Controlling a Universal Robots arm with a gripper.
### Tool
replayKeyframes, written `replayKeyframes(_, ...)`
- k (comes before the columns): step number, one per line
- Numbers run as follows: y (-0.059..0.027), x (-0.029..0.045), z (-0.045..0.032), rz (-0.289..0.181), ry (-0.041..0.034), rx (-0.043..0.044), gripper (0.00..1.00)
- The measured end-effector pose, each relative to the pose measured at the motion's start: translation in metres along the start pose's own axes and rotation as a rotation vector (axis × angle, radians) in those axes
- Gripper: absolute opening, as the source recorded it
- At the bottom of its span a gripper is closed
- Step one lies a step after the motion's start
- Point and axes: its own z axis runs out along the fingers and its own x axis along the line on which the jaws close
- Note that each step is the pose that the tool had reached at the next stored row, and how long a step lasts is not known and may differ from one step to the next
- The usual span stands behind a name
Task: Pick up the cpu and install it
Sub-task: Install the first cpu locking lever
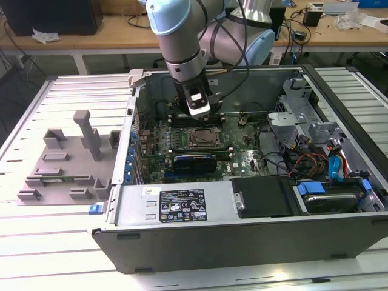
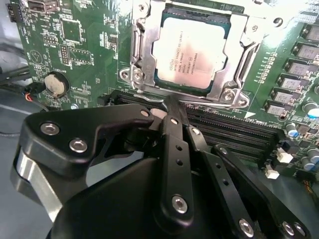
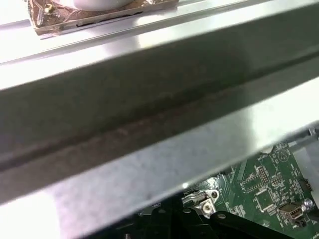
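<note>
Although the job reads as a pick and a fit, the flat square cpu with its silver-grey metal top already lies seated inside the bright steel socket frame on the green motherboard, so the carrying looks done. Whether the frame is latched down I cannot tell. Just beside the socket, the black linked-finger tool hangs with its fingertips pressed together on nothing. Seen from the exterior view, it stands inside the open grey metal computer case resting on the slatted table.

A slatted metal table carries an open computer case and grey tray.
</note>
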Motion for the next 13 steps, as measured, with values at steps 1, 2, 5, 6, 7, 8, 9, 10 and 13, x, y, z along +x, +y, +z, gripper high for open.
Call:
replayKeyframes(1,0.0000,0.0002,0.0006,0.003,-0.0005,0.0007,0.11)
replayKeyframes(2,-0.0001,0.0005,0.0013,0.005,-0.0009,0.0010,0.11)
replayKeyframes(5,-0.0003,0.0007,0.0021,0.007,-0.0014,0.0013,0.11)
replayKeyframes(6,-0.0004,0.0008,0.0024,0.007,-0.0015,0.0014,0.11)
replayKeyframes(7,-0.0007,0.0008,0.0027,0.008,-0.0016,0.0017,0.11)
replayKeyframes(8,-0.0009,0.0009,0.0031,0.008,-0.0017,0.0019,0.11)
replayKeyframes(9,-0.0011,0.0008,0.0034,0.008,-0.0018,0.0019,0.11)
replayKeyframes(10,-0.0012,0.0008,0.0039,0.009,-0.0020,0.0012,0.11)
replayKeyframes(13,-0.0010,-0.0004,0.0046,0.011,-0.0022,0.0018,0.11)
